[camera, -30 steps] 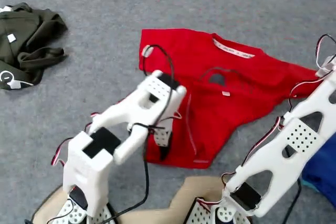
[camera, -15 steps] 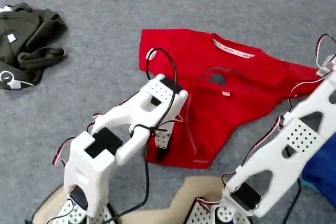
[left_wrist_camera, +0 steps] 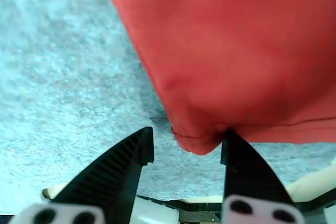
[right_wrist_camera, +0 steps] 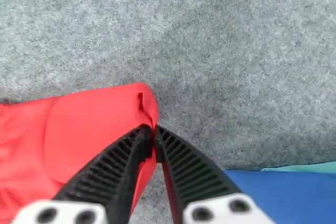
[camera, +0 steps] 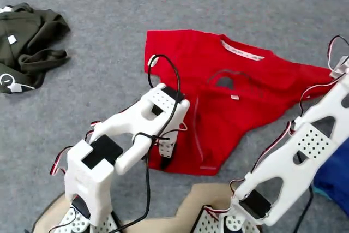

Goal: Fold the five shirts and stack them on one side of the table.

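- High view: a red cotton T-shirt point(camera: 245, 107) lies spread, a little rumpled, on the grey felt table point(camera: 98, 80), from centre to right of frame. Its white-lined collar points to the top edge and its hem to the bottom. The left gripper point(camera: 166, 156) sits at the hem's lower-left corner. The right arm point(camera: 305, 145) reaches toward the sleeve at the right edge. A dark olive crumpled garment heap point(camera: 27, 36) rests at upper left, and a blue cloth point(camera: 332, 173) at lower right.
- Left wrist view: the left gripper point(left_wrist_camera: 188, 135) has its black fingers spread, straddling the stitched hem corner of the T-shirt point(left_wrist_camera: 226, 51), with felt point(left_wrist_camera: 63, 77) beside it. My judgement is that it should go a touch deeper before closing, so the whole corner is caught and not just the seam.
- Right wrist view: the right gripper point(right_wrist_camera: 155, 129) has its ribbed fingers pressed together, apparently nipping the rounded sleeve edge of the T-shirt point(right_wrist_camera: 79, 129). The blue cloth point(right_wrist_camera: 283, 187) lies near. Lifting both ends together, level, should keep the fold square.
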Controlling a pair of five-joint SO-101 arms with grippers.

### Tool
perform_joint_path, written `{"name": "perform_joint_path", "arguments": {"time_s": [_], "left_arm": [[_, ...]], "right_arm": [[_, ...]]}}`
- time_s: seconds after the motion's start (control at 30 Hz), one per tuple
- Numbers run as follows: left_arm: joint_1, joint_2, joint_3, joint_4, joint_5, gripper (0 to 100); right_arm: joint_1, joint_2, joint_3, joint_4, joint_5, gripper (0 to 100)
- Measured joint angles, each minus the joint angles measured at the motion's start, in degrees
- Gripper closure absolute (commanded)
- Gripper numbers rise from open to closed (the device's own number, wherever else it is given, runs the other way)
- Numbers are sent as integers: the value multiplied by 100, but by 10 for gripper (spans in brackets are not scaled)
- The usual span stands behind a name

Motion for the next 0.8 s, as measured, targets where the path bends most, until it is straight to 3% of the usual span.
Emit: {"name": "perform_joint_path", "arguments": {"time_s": [0.27, 0.57, 0.8], "left_arm": [[114, 9, -18, -255, 132, 979], [114, 26, -18, -334, 158, 981], [97, 44, -273, 114, -158, 981]], "right_arm": [[0, 0, 0, 0, 0, 990], [0, -141, 9, 0, 0, 988], [-9, -826, 9, 202, 0, 772]]}}
